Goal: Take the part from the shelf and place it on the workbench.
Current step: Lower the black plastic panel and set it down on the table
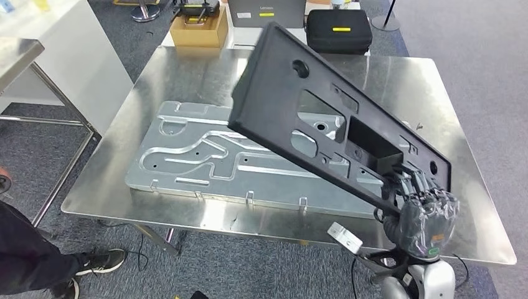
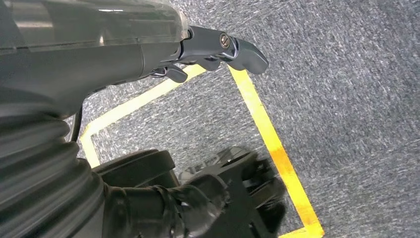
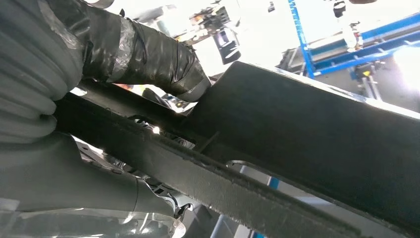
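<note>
The part is a long black panel [image 1: 324, 106] with cut-outs. It hangs tilted above the steel workbench [image 1: 405, 81], its far end raised and its near end low. My right hand [image 1: 423, 212] grips that near end at the bench's front right. In the right wrist view my taped thumb [image 3: 148, 54] presses on the panel [image 3: 307, 134], whose edge runs across the picture. A silver stamped metal plate [image 1: 187, 156] lies flat on the bench under the panel. My left hand [image 2: 213, 47] hangs over grey carpet, holding nothing, fingers loosely out.
Behind the bench stand a cardboard box [image 1: 199, 28] and a black case [image 1: 339, 30]. A white cabinet [image 1: 56, 56] and a metal table frame are at the left. A person's leg and shoe [image 1: 37, 255] are at the lower left. Yellow floor tape [image 2: 267, 134] marks the carpet.
</note>
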`<state>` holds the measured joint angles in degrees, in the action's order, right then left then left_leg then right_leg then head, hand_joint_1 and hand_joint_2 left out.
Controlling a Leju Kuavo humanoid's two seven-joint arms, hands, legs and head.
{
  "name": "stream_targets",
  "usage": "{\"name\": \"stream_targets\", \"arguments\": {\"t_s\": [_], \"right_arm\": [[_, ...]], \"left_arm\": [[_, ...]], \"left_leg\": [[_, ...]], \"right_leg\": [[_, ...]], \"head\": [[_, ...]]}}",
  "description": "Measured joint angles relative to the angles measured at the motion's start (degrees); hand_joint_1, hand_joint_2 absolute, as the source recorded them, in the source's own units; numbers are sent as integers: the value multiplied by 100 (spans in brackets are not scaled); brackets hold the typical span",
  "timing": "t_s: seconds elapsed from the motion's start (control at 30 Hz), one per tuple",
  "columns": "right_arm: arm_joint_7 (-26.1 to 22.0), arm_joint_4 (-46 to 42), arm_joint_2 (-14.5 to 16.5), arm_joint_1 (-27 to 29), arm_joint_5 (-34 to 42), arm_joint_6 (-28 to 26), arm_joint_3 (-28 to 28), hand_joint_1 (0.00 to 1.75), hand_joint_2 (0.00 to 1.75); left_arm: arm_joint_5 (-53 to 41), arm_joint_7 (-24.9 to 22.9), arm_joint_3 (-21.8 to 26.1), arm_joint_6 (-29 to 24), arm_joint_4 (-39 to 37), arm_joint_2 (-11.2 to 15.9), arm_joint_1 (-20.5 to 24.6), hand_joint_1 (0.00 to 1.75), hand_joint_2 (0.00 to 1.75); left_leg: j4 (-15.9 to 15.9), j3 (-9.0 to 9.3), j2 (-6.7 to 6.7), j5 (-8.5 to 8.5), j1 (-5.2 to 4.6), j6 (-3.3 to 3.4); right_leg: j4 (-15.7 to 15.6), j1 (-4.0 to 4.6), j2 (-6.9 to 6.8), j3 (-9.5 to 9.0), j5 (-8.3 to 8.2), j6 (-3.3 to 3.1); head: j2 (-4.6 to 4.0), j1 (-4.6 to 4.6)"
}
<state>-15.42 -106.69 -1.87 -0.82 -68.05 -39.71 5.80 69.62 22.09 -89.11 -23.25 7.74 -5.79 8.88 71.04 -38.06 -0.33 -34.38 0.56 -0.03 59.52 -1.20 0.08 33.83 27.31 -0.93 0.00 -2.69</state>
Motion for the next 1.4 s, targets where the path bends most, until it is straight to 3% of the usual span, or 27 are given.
{"name": "stream_targets", "arguments": {"t_s": [0.07, 0.1, 0.2, 0.33, 0.4, 0.47, 0.5, 0.53, 0.57, 0.63, 0.7, 0.77, 0.87, 0.9, 0.97, 1.03, 1.07, 1.1, 1.17, 1.2, 1.33, 1.4], "right_arm": [[4, 3, -2, -3, -5, 0, 8, 175, 175], [134, 77, -29, -114, -189, 13, 106, 174, 175], [819, 520, -168, -810, -936, 207, 587, 173, 175], [1204, 991, -314, -1472, -1155, 440, 936, 175, 175], [1296, 1151, -389, -1707, -1239, 495, 1059, 175, 175], [1420, 1321, -448, -1916, -1365, 608, 1174, 175, 175], [1482, 1424, -472, -2014, -1431, 682, 1236, 175, 175], [1541, 1544, -493, -2124, -1496, 763, 1306, 174, 175], [1598, 1678, -513, -2261, -1554, 851, 1383, 174, 175], [1731, 1992, -535, -2613, -1631, 1036, 1536, 174, 175], [1880, 2311, -538, -2968, -1663, 1209, 1666, 175, 175], [2017, 2617, -533, -3250, -1683, 1361, 1785, 175, 175], [2243, 3109, -532, -3617, -1698, 1548, 1956, 175, 175], [2328, 3271, -533, -3733, -1701, 1594, 2014, 175, 175], [2471, 3604, -535, -3941, -1705, 1665, 2137, 174, 175], [2539, 3931, -540, -4043, -1706, 1691, 2248, 173, 175], [2563, 4086, -545, -4056, -1706, 1689, 2296, 173, 175], [2585, 4214, -550, -4057, -1706, 1678, 2338, 173, 175], [2623, 4415, -571, -4057, -1706, 1643, 2401, 173, 175], [2634, 4500, -589, -4059, -1706, 1618, 2421, 173, 175], [2624, 4739, -673, -4049, -1706, 1553, 2474, 171, 175], [2604, 4805, -717, -4055, -1705, 1548, 2490, 171, 175]], "left_arm": [[-2, -5, 0, -4, 0, 0, 0, 0, 0], [-62, -74, 0, -40, 0, -1, 6, 0, 0], [-335, -345, 0, -163, 0, -6, 77, 0, 0], [-483, -447, 0, -175, 0, -25, 139, 0, 0], [-536, -475, 0, -177, 0, -44, 157, 0, 0], [-604, -517, 0, -178, 0, -59, 172, 0, 0], [-638, -545, 0, -177, 0, -63, 173, 0, 0], [-676, -575, 0, -176, 0, -63, 175, 0, 0], [-720, -605, 0, -173, 0, -67, 179, 0, 0], [-821, -669, 0, -160, 0, -79, 202, 0, 0], [-921, -724, 0, -134, 0, -92, 240, 0, 0], [-1001, -768, 0, -105, 1, -102, 264, 0, 0], [-1091, -822, 0, -92, 2, -110, 290, 0, 0], [-1108, -832, 0, -92, 2, -111, 299, 0, 0], [-1126, -845, 0, -92, 2, -111, 307, 0, 0], [-1131, -862, 0, -93, 2, -111, 301, 0, 0], [-1127, -869, 0, -95, 1, -111, 298, 0, 0], [-1119, -872, 0, -98, 1, -111, 297, 0, 0], [-1096, -870, 0, -107, 1, -110, 299, 0, 0], [-1083, -866, 0, -111, 1, -110, 300, 0, 0], [-1048, -849, 0, -120, 2, -111, 272, 0, 0], [-1043, -838, 0, -123, 2, -112, 275, 0, 0]], "left_leg": [[62, -31, 0, -23, 0, -2], [-90, 13, 1, 155, 0, 9], [-1007, 337, 3, 772, -29, 93], [-1221, 387, -8, 835, -24, 190], [-1275, 410, -4, 864, 6, 251], [-1279, 414, 0, 861, 1, 278], [-1276, 416, 0, 856, -1, 282], [-1272, 419, -2, 851, -2, 284], [-1263, 422, -5, 842, -2, 282], [-1233, 431, -13, 812, -2, 259], [-1193, 407, -16, 791, -21, 213], [-1185, 376, -16, 798, -36, 162], [-1065, 323, -15, 704, -36, 80], [-844, 224, -12, 579, -31, 53], [-99, -139, -2, 249, -12, 11], [452, -445, -2, 129, 1, -8], [400, -449, -1, 246, 4, -7], [121, -341, -1, 456, 6, 1], [-694, 23, -3, 854, 3, 30], [-975, 154, -7, 940, -6, 46], [-1207, 247, -16, 951, -19, 136], [-1265, 278, -9, 979, -1, 208]], "right_leg": [[0, 1, -1, 0, 1, -1], [4, 3, 6, -15, 10, 0], [28, 25, 41, -35, 42, 56], [40, 34, 38, 10, 56, 183], [403, 31, 27, 178, 278, 221], [1097, 25, 22, 526, 583, 246], [1376, 24, 21, 681, 652, 257], [1491, 19, 21, 764, 618, 265], [1403, 12, 20, 751, 479, 267], [745, 2, 20, 486, 53, 242], [190, 27, 22, 247, -154, 202], [68, 55, 28, 208, -136, 168], [7, 10, 16, 178, -149, 86], [-11, -6, 6, 160, -154, 55], [-16, -5, -6, 147, -150, 17], [-14, 0, -6, 134, -142, 9], [-11, 0, -5, 124, -136, 9], [-7, -1, -2, 110, -126, 15], [3, 4, 3, 89, -98, 46], [6, 12, 5, 91, -92, 72], [-17, 26, 6, 98, -95, 192], [180, 15, 3, 188, 52, 242]], "head": [[0, 0], [0, 0], [0, -3], [0, -8], [0, -16], [0, -19], [0, -20], [0, -19], [0, -20], [0, -20], [0, -19], [0, -15], [0, -9], [0, -7], [0, 1], [0, 0], [0, 0], [0, 1], [0, -1], [0, -1], [0, -3], [0, -9]]}}
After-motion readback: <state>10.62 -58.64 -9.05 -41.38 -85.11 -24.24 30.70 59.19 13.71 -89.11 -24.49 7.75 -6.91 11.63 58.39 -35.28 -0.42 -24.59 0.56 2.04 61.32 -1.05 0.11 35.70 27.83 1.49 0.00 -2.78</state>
